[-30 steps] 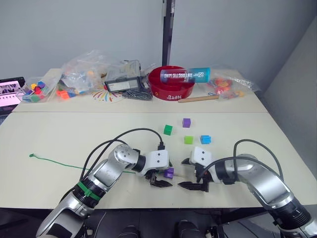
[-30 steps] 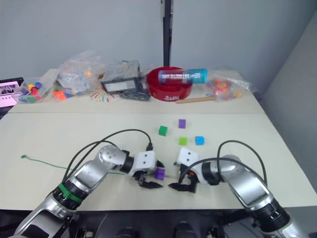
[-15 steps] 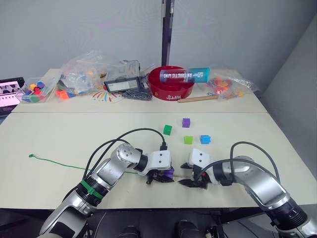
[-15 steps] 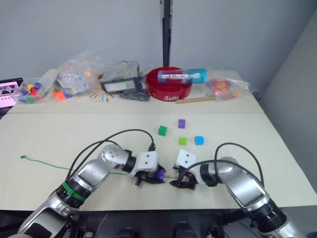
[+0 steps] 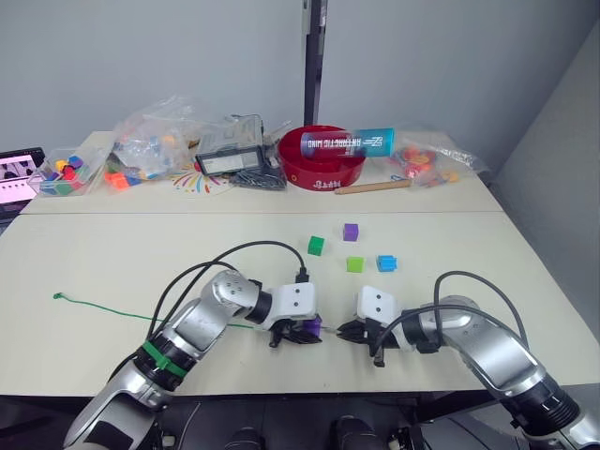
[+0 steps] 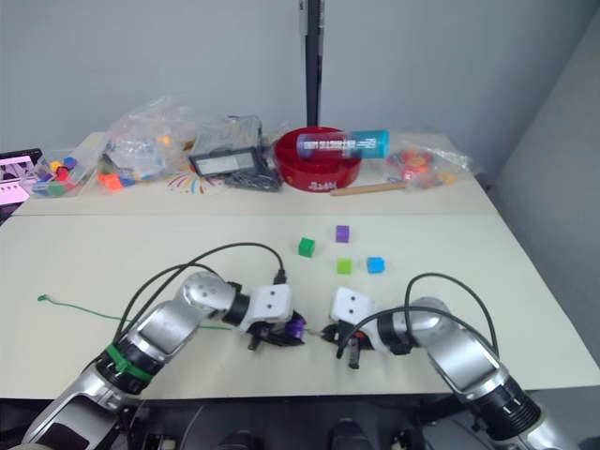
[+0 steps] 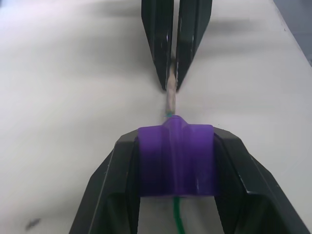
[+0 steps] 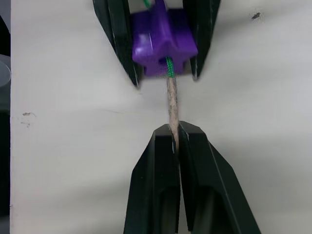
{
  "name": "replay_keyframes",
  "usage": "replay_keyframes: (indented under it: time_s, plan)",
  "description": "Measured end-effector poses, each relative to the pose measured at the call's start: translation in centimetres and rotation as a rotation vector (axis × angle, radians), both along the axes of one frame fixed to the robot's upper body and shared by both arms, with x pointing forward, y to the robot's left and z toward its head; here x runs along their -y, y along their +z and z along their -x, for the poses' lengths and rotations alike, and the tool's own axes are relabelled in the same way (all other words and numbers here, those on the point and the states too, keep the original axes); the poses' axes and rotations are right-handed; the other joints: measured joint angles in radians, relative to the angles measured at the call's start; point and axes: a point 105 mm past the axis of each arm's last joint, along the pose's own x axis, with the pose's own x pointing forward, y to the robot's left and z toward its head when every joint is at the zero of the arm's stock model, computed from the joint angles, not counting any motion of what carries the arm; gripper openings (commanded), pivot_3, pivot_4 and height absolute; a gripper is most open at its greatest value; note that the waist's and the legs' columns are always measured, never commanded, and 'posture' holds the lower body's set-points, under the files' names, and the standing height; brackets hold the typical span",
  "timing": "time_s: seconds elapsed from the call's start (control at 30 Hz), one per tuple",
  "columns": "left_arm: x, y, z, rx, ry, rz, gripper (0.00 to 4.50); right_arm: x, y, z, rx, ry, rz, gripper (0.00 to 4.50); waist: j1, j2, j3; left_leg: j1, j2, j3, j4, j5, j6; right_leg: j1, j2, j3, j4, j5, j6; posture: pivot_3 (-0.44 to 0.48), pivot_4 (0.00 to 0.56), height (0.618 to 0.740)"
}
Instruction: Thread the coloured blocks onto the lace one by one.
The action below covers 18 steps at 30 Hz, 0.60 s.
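Pale surface (image 5: pixel 112 253), near edge | left tool (image 7: pixel 175 161) clamps a purple block (image 7: pixel 176 161) with the green lace (image 8: pixel 168 66) through it | right tool (image 8: pixel 174 141) pinches the lace's pale tip (image 8: pixel 171 105) | four other blocks (image 5: pixel 348 249) lie farther back, right of centre

White lettering noted on teal cylinder (image 5: pixel 346 143) lying across red bowl (image 5: pixel 323 162); white mark on bowl front; neither legible.
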Motion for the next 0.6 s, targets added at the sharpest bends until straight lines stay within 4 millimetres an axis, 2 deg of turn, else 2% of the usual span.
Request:
replay_keyframes:
  time_s: [0.07,0.23,0.4,0.53,0.6]
  plan:
    - [-2.3,-0.1,0.0,-0.001,0.035,-0.02,1.42,-0.1,0.2,-0.3,0.005,0.007,0.009,0.0,-0.006,0.0,0.0,0.001,0.001,0.0,0.0,0.0,0.0,0.0,0.0,0.0,0.0,0.0,0.0,0.0,0.15,0.731]
    - [-10.9,0.3,-0.4,0.022,0.185,-0.073,1.42,0.5,0.5,-1.1,0.023,-0.006,0.047,0.0,-0.002,0.0,0.0,0.001,0.001,0.001,0.0,0.0,0.0,0.0,0.0,0.0,0.0,0.0,-0.001,0.0,0.15,0.731]
    - [-17.1,0.6,-0.5,0.049,0.275,-0.113,1.42,0.5,0.6,-1.2,0.027,0.0,0.06,0.0,-0.002,0.0,0.0,0.002,0.001,0.001,-0.001,0.0,0.0,-0.001,0.0,0.0,0.001,0.0,-0.001,0.0,0.15,0.731]
    - [-26.2,1.3,-0.2,0.059,0.482,-0.222,1.42,0.5,0.5,-1.3,0.025,0.003,0.064,0.0,-0.02,0.001,-0.001,0.005,0.003,0.003,-0.003,0.0,0.0,-0.001,0.002,0.0,0.002,-0.001,-0.004,0.0,0.15,0.731]
    - [-28.4,1.4,0.1,0.063,0.54,-0.25,1.42,0.6,0.5,-1.3,0.023,0.004,0.066,0.0,-0.02,0.004,-0.002,0.004,0.003,0.003,-0.004,0.0,0.0,-0.001,0.001,0.0,0.002,-0.002,-0.004,0.0,0.15,0.731]
